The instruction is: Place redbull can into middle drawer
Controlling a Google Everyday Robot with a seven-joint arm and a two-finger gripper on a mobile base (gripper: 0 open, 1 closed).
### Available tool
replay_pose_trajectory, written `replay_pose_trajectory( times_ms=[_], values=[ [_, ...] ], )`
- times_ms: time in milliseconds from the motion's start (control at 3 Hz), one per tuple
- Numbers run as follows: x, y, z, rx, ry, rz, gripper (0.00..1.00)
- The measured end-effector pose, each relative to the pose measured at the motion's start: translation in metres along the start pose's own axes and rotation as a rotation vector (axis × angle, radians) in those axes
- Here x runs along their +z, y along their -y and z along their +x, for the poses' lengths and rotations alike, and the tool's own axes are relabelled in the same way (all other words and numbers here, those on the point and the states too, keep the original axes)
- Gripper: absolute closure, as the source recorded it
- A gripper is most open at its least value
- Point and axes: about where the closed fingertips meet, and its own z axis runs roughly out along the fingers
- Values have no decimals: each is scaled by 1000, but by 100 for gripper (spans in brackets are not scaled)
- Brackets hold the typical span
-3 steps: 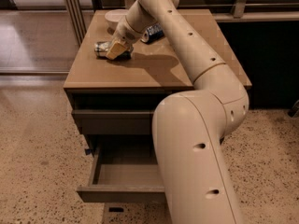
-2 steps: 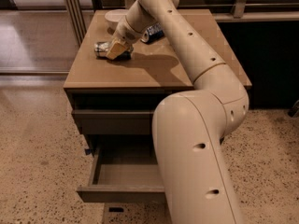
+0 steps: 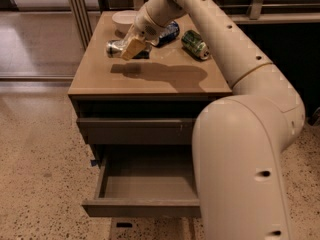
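The gripper (image 3: pixel 129 48) hung over the rear left part of the worktop (image 3: pixel 150 81). Its tan fingers (image 3: pixel 134 45) were closed around the middle of the redbull can (image 3: pixel 115 48), which lay on its side with one end pointing toward the left edge. A shadow on the worktop nearer the front edge suggested the can was clear of the surface. Behind it, at the back left corner, sat a white bowl (image 3: pixel 124 20). A dark blue can (image 3: pixel 168 31) and a green can (image 3: pixel 195 44) lay toward the back right.

Below, the middle drawer (image 3: pixel 145 186) stood pulled out and bare inside, under a closed drawer front (image 3: pixel 132 131).

The grip looked like the weak point. The can was held around its middle, dented and slick, so it could pivot or slip out on the way down. The arm (image 3: pixel 235 59) also had to swing past the front edge, where one end of the can could clip the worktop or the closed front. A release made too high could send the can bouncing or rolling out.
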Motion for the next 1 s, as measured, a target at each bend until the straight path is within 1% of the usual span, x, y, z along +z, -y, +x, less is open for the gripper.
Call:
replay_pose_trajectory(
  times_ms=[333,667,1000],
  values=[
    [-84,-12,-26,20,70,172,100],
    [-170,-48,-76,41,140,353,100],
    [-198,-121,-129,83,256,465,100]
  ],
)
